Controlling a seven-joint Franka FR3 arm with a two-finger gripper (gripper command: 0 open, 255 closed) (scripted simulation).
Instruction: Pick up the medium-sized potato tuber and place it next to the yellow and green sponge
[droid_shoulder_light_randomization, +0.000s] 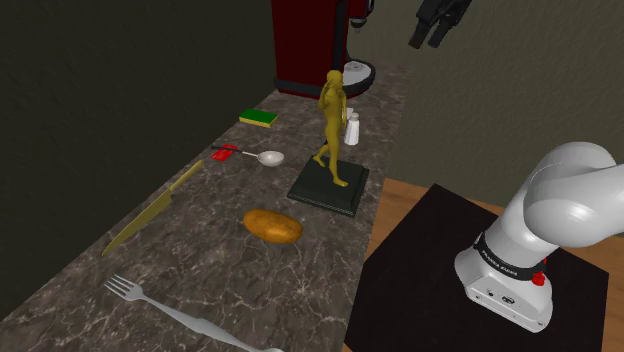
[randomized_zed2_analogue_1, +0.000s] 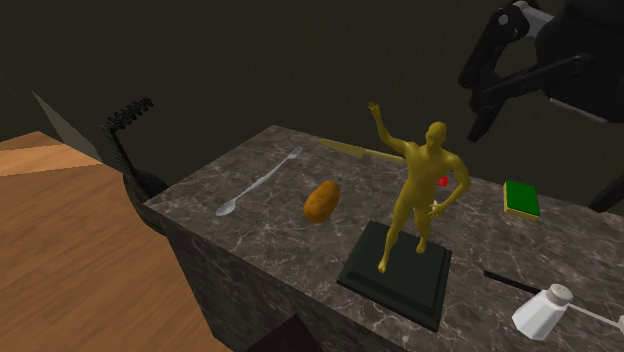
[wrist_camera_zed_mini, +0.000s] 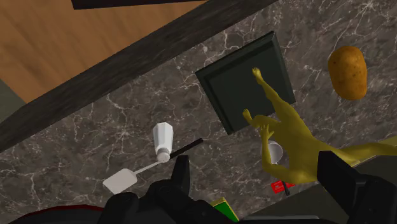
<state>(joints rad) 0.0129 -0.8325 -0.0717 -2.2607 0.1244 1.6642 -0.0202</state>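
The white arm (droid_shoulder_light_randomization: 565, 195) rises from its stand (droid_shoulder_light_randomization: 430, 260) and arches high. Its black pincer (droid_shoulder_light_randomization: 427, 38) hangs well above the stand, pointing down, fingers apart, empty.

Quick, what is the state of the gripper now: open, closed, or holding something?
Gripper: open, jaws apart, holding nothing.

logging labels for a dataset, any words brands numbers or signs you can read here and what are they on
No text here can be read as it stands.
Black band round the white arm: pale lettering, too small to read.
Small dark mark lower on the arm: too small to read.
Potato, sponge, statue, shaker: no markings show.
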